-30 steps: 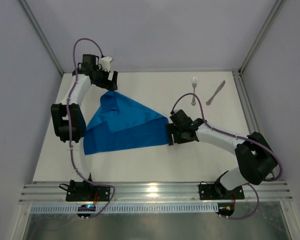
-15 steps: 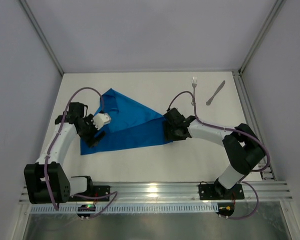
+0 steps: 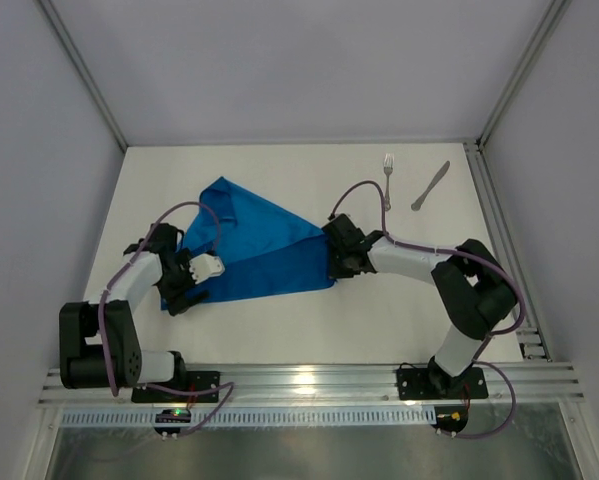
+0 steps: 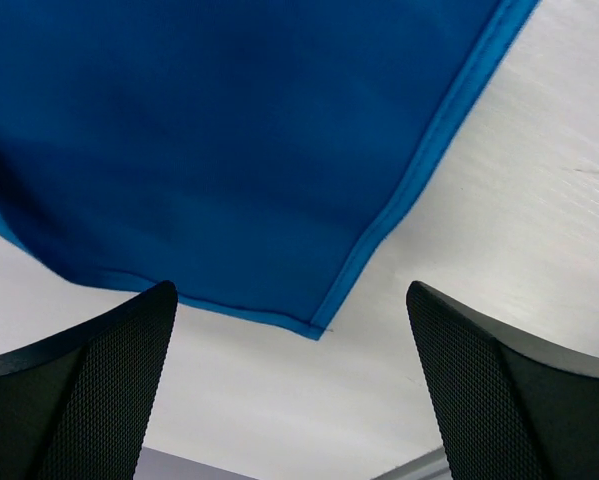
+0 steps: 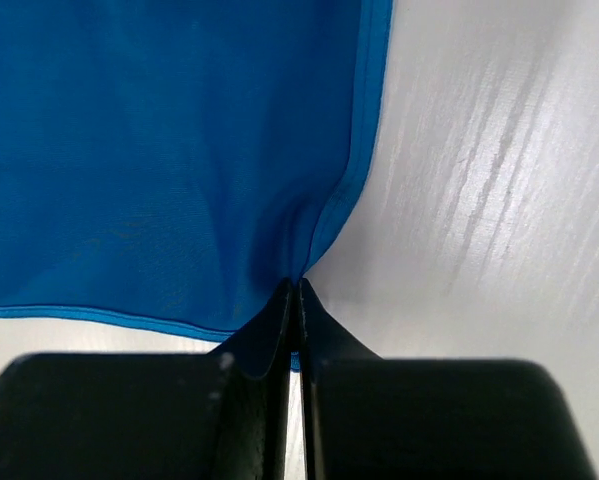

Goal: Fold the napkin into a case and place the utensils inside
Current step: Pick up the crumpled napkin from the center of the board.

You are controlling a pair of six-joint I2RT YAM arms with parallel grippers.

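Top external: napkin [image 3: 254, 245] spread between both arms.
At its edge the right gripper [image 5: 297, 300] is clamped on the cloth; the left gripper [image 4: 289, 300] has jaws apart at a corner.

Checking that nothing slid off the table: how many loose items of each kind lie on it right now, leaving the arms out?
napkin: 1
fork: 1
knife: 1
Total: 3
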